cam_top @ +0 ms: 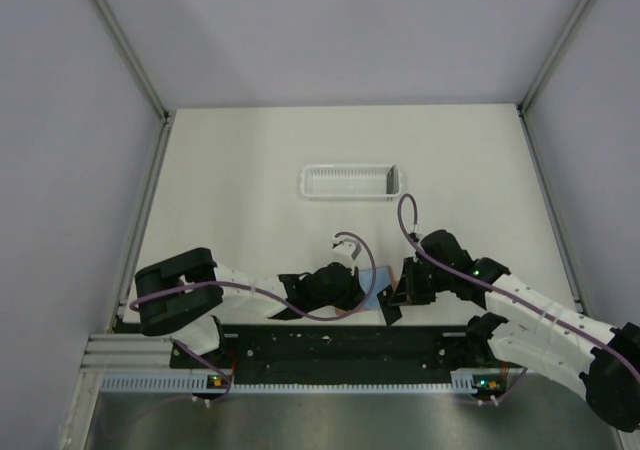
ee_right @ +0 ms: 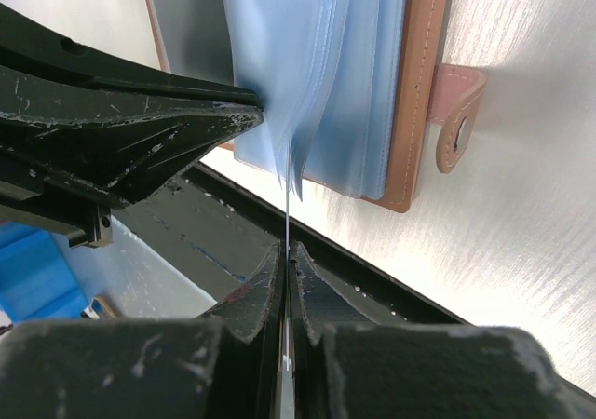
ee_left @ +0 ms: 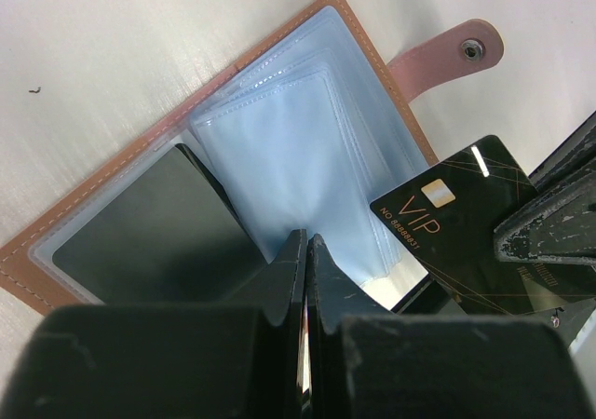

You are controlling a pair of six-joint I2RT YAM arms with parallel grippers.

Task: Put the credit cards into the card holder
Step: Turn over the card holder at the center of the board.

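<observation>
While the right gripper clamps a glossy black credit card edge-on, the left gripper, jaws pressed together, noses into the clear pale-blue sleeves of the stitched brown card holder, open flat on the table between both low-reaching arms.

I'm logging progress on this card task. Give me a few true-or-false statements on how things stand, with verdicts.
1. The card holder lies open. True.
2. The VIP card is fully inside a pocket. False: the right gripper pinches it outside the pockets, over the holder's edge.
3. The snap strap is fastened. False: it sticks out undone.
4. A dark card sits in a clear pocket. True.
5. The left gripper is wide open. False: its fingers look closed on a blue sleeve.
</observation>
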